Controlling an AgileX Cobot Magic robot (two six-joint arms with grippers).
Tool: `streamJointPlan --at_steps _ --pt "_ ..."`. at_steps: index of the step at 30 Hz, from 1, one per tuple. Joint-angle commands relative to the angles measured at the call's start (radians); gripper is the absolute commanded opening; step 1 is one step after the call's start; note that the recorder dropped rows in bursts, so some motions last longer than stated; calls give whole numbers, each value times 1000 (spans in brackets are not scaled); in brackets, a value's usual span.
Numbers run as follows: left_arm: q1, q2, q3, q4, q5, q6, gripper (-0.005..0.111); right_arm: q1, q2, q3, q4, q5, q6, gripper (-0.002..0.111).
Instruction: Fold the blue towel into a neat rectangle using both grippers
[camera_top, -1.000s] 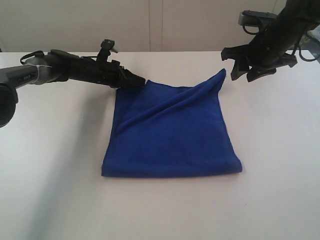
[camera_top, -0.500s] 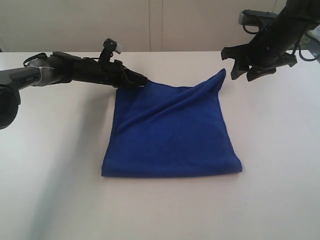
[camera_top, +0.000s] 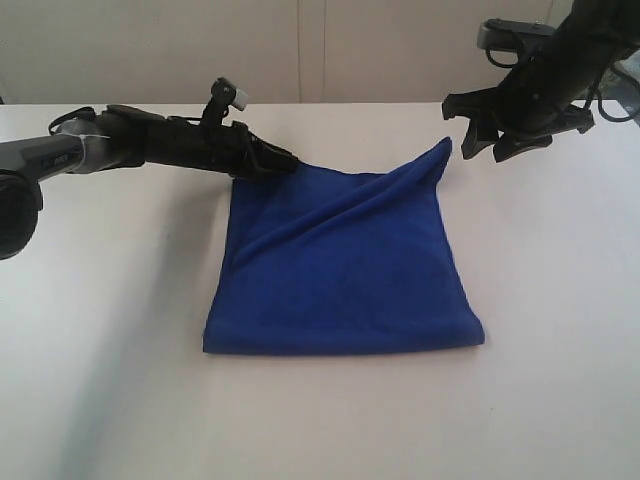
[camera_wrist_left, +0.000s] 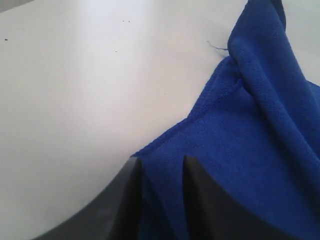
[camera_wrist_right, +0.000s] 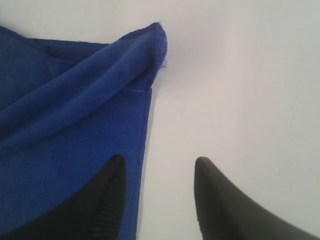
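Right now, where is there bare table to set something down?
Free: the near strip of table in front of the towel, the wide patch left of it, and the patch right of it. Crowded: the towel's far edge, with the left claw on one corner and the open right claw hovering by the other.
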Motion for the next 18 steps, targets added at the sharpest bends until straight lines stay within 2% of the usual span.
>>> streamJointPlan --at_steps 1,11,15,16,17,18 --pt "-4 16 -6 -32 18 27 34 -4 -4 6 5 -11 4 42" --pt "-4 31 -6 -65 24 91 33 -4 -4 6 5 -35 4 42" --pt "-4 38 -6 -59 -13 103 18 -4 -4 6 5 -35 4 42" --pt "-7 41 -6 -59 -62 77 13 -4 -4 6 5 -31 4 42" --pt "-17 50 -6 -60 -148 20 5 -4 -4 6 5 -25 4 42" --pt "-20 51 -6 -60 -165 17 0 -4 -4 6 5 -20 4 42"
